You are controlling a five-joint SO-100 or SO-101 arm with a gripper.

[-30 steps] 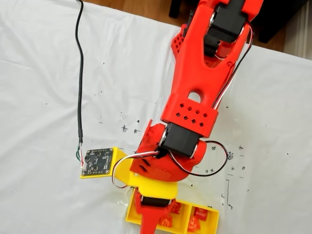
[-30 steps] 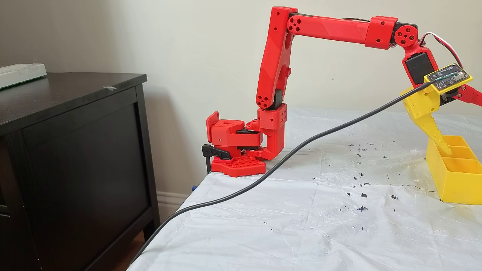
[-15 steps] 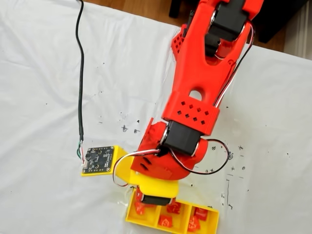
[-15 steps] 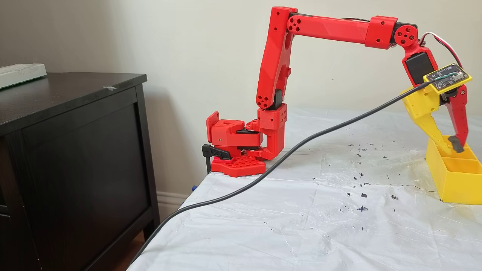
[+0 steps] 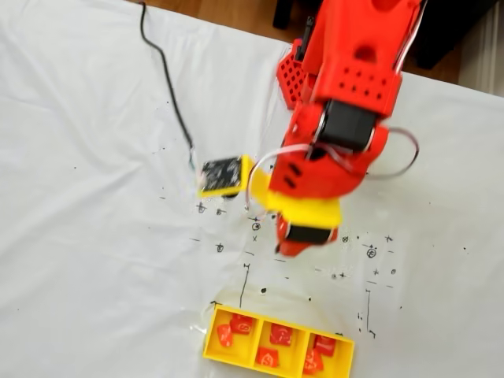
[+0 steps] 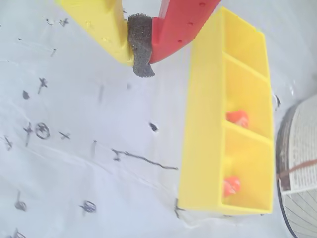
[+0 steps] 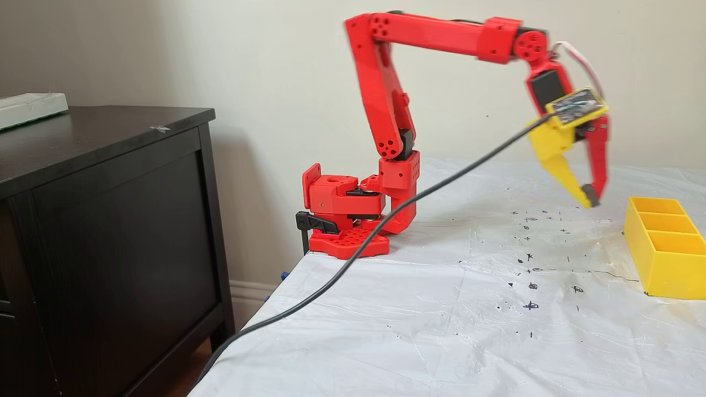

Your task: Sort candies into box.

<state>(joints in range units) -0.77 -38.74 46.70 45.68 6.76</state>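
While pressed together and empty, fingers (image 6: pixel 140 47) well apart from candy-filled box (image 6: pixel 205 148).

The box (image 5: pixel 211 340) is cut by the bottom edge in a fixed view, and its right end is cropped in another fixed view. Motion blurs the pincer (image 7: pixel 589 199). In the wrist view the box walls hide all but 2 candies (image 6: pixel 237 118).
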